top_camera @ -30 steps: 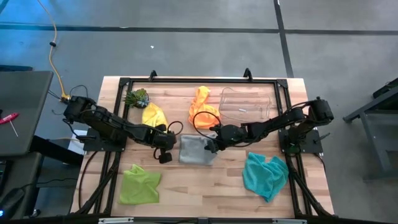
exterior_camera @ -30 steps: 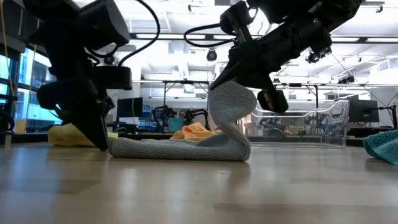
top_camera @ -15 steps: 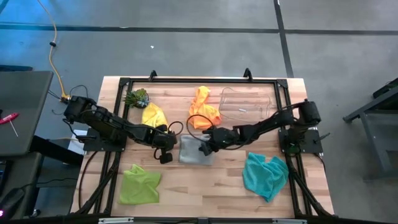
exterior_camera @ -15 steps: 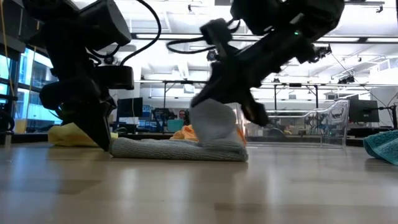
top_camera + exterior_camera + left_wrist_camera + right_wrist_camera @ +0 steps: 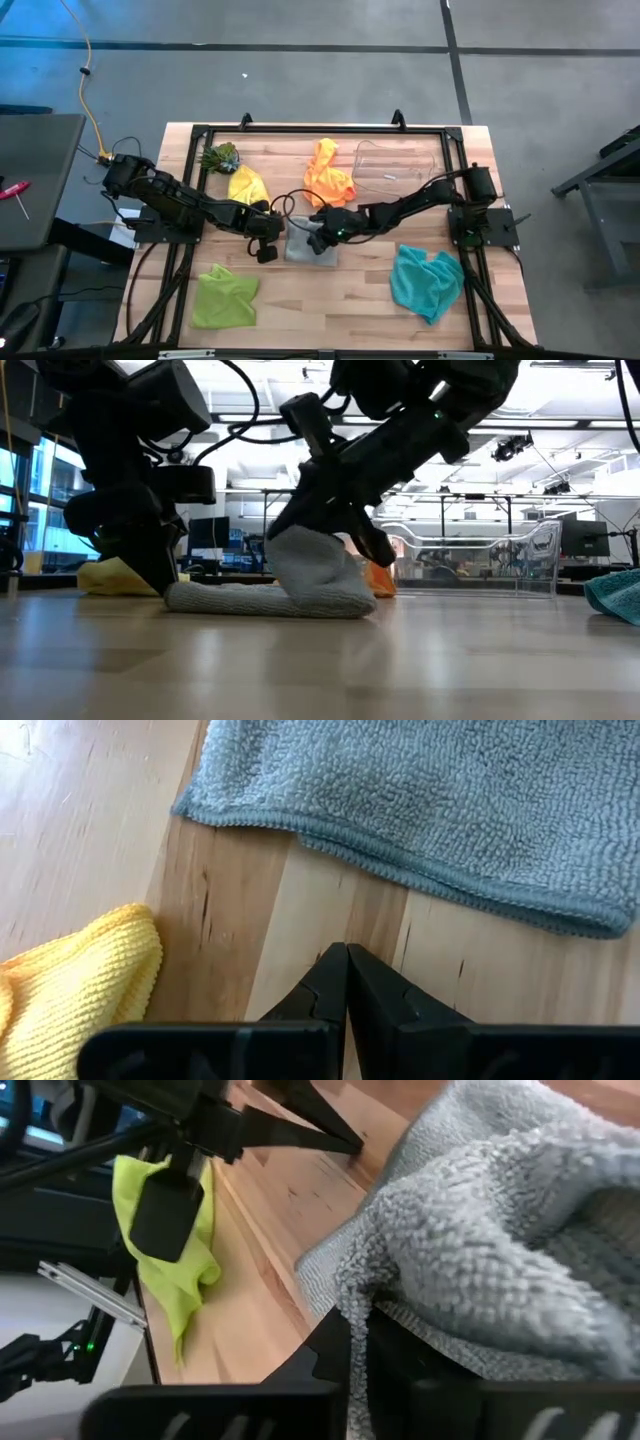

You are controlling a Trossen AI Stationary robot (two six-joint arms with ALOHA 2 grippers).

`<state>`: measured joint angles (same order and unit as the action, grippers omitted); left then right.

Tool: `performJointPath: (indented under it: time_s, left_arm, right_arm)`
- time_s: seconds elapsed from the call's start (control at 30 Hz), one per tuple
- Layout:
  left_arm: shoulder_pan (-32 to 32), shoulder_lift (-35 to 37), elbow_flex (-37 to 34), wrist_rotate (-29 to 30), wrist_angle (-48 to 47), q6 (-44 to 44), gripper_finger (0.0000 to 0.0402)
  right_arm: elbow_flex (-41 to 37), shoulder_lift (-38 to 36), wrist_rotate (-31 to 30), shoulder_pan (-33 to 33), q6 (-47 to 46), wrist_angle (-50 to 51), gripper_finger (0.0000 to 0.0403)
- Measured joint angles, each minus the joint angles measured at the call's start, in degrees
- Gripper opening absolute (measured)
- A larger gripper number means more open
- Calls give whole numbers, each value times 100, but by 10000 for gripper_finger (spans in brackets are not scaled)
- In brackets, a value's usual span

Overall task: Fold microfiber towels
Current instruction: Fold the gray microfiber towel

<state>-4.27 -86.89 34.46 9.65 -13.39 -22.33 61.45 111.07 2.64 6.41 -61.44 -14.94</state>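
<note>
While right gripper [image 5: 318, 238] pinches grey towel [image 5: 300, 250] edge, bare table [image 5: 330, 300] nearby.

Bare wooden tabletop [image 5: 330, 290] lies open between crumpled lime green cloth [image 5: 224, 296] and crumpled teal cloth [image 5: 427, 280]; clear plastic bin [image 5: 396, 165] blocks the far right.

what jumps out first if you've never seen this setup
The right gripper at mid-table, pinching the grey towel and carrying one edge over itself. The left gripper rests shut on the wood beside that towel's other edge. Bright lime green and teal towels lie crumpled along the near edge.
</note>
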Motion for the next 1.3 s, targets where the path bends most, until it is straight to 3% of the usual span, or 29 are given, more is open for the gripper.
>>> performJointPath:
  time_s: [0.33,0.47,0.6,0.8,0.97,1.1,1.3]
  left_arm:
    - [0,0,0,0,0,0,0]
    - [0,0,3,2,-14,-4,0]
    - [20,148,2,-41,-353,-3,0]
    - [94,860,-2,156,-647,-4,0]
    - [77,1330,0,405,-238,156,0]
    - [175,1320,4,108,312,389,0]
    - [476,993,142,-266,691,-564,20]
  right_arm:
    - [4,-4,395,-338,-303,-556,210]
    - [7,-48,785,-466,-173,-678,251]
    - [-34,-351,991,-545,364,-393,256]
    - [-52,-1251,954,-570,1582,1270,256]
    - [-47,-1825,356,-442,2155,2995,256]
    - [-48,-1979,45,-342,2399,3993,256]
    - [-478,-2304,-396,-186,2488,4711,256]
